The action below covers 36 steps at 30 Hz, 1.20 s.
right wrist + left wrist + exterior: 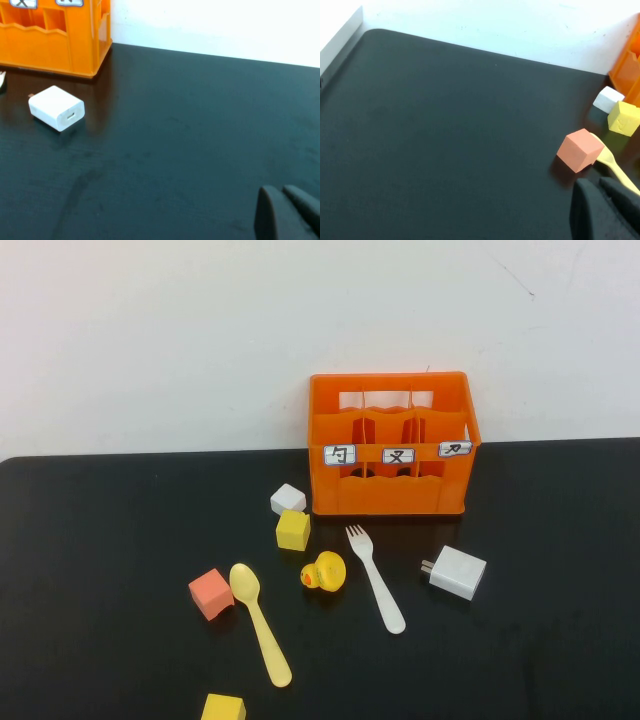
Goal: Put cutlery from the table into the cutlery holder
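Note:
A pale yellow spoon [258, 620] lies on the black table [100, 540], bowl toward the back; it also shows in the left wrist view [615, 167]. A white fork [375, 578] lies to its right, tines toward the orange cutlery holder [390, 445], which stands at the back with three white labels and empty compartments. Neither arm shows in the high view. My left gripper [597, 186] is shut and empty, high above the table. My right gripper [280, 192] is shut and empty over bare table, well to the right of the holder [50, 40].
A yellow rubber duck [325, 572] sits between spoon and fork. A pink cube [211, 593] touches the spoon's bowl. A yellow cube [293, 529] and a white cube [288, 499] lie left of the holder. A white charger [457, 572] lies right of the fork. Another yellow cube [222, 708] is at the front edge.

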Each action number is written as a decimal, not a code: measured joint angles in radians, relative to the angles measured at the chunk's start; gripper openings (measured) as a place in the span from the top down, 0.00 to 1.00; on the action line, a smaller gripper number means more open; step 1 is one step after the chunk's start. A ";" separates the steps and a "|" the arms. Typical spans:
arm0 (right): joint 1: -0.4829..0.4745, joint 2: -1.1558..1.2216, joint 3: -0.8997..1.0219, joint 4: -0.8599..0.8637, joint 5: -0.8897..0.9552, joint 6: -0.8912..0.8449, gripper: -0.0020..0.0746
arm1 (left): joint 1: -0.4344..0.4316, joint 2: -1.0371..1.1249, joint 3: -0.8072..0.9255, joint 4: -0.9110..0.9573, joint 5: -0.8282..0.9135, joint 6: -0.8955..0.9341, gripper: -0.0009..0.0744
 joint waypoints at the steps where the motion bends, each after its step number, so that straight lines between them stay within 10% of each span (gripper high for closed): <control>1: 0.000 0.000 0.000 0.000 0.000 0.000 0.98 | 0.000 0.000 0.000 0.000 0.000 0.000 0.99; 21: 0.000 0.000 0.013 -0.006 -0.613 0.000 0.98 | 0.000 -0.001 0.004 0.006 -0.649 0.006 0.99; 36: 0.000 0.000 0.013 -0.007 -0.685 0.000 0.98 | 0.000 -0.002 0.004 0.008 -0.731 -0.113 0.99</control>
